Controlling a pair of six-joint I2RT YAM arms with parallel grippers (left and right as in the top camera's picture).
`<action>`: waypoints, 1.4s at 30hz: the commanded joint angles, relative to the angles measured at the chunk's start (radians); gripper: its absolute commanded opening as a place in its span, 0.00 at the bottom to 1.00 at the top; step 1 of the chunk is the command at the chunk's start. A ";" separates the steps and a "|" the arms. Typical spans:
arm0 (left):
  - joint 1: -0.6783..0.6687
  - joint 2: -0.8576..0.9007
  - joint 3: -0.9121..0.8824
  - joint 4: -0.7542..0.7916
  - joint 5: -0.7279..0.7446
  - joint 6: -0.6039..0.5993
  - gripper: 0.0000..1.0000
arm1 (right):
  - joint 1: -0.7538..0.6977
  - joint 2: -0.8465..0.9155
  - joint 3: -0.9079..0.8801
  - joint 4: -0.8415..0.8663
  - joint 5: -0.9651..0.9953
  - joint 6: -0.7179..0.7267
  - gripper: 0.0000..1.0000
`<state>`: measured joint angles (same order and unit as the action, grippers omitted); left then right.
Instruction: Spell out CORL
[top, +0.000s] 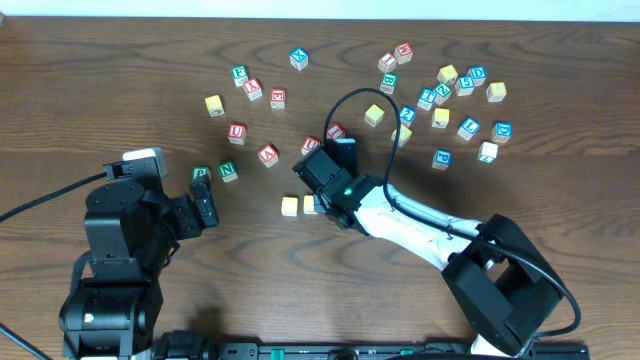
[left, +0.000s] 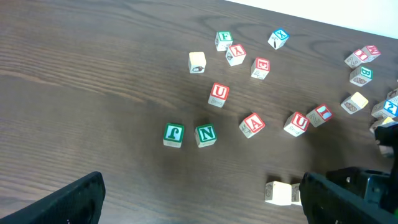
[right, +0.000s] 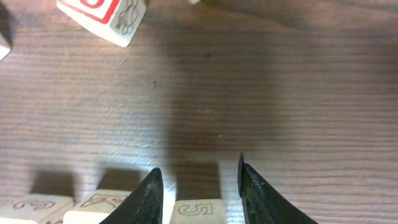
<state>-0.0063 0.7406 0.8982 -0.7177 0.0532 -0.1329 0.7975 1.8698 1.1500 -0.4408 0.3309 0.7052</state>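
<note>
Two yellow cubes (top: 290, 206) (top: 311, 204) sit side by side at mid-table. In the right wrist view they show as pale cubes (right: 34, 206) (right: 93, 204) in a row. A third pale wooden cube (right: 199, 211) with an engraved 5 on its visible face sits just right of them, on the table. My right gripper (right: 199, 167) is part open over this cube; its R is not visible. In the overhead view the right gripper (top: 325, 197) hides that cube. My left gripper (top: 205, 208) (left: 199, 208) hangs open and empty at the left. Blue-lettered cubes (top: 468, 127) lie far back right, too small to read.
Green cubes (left: 173, 134) and N (left: 206, 134) lie just ahead of the left gripper. Red-lettered cubes U (left: 218, 94) and A (left: 252, 124) lie beyond them, and another (right: 106, 15) lies ahead of the right gripper. A dense cluster of cubes (top: 440, 95) fills the back right.
</note>
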 joint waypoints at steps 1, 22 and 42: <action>0.005 -0.003 0.024 0.000 -0.009 0.009 0.98 | -0.029 0.011 0.058 -0.026 0.079 -0.023 0.34; 0.005 -0.003 0.024 0.000 -0.009 0.009 0.98 | -0.185 -0.013 0.497 -0.581 0.102 -0.185 0.82; 0.005 -0.003 0.024 0.000 -0.009 0.009 0.98 | -0.145 -0.013 0.398 -0.838 -0.129 -0.099 0.01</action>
<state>-0.0063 0.7399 0.8982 -0.7170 0.0532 -0.1329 0.6102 1.8698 1.6142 -1.3075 0.1825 0.5705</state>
